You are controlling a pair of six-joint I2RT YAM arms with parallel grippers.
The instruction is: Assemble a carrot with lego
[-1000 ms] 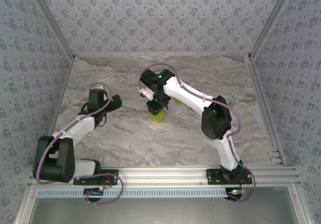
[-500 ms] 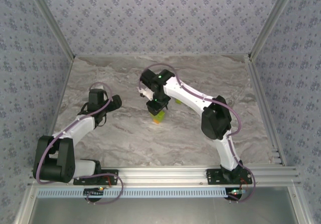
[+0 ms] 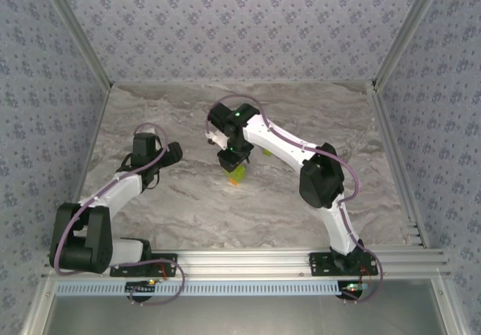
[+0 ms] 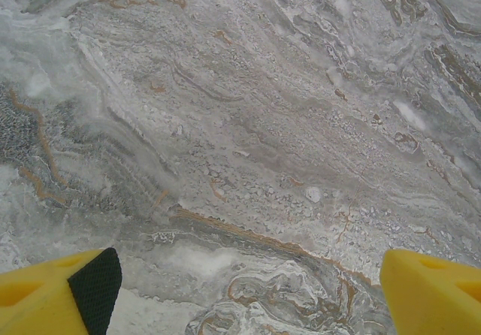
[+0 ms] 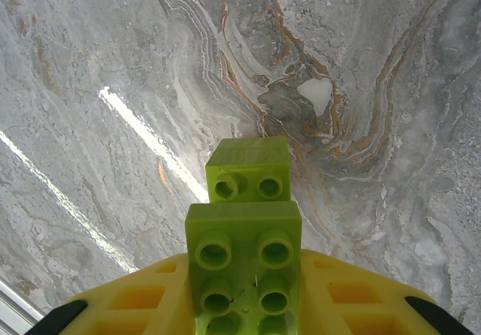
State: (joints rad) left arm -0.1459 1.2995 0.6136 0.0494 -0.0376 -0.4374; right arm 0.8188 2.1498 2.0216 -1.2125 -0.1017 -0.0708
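My right claw (image 5: 244, 305) is clenched on the carrot (image 5: 244, 230). My yellow fingers (image 5: 143, 301) press its two sides, and its studs face my wrist camera. Nearest me is a wide lime brick (image 5: 244, 264). Beyond it a narrower lime brick (image 5: 248, 171) sticks out past my fingertips, over the marble table (image 5: 391, 87).

From above, the claw points down near the middle of the table. The green stack hangs under it, and a fleck of orange (image 3: 235, 182) shows at the low end. I cannot tell whether that end touches the marble.

My left claw (image 4: 244, 290) is released. Its fingers are spread wide with nothing between them, and bare marble lies beneath. From above, this claw sits toward the table's left side, well apart from the carrot.
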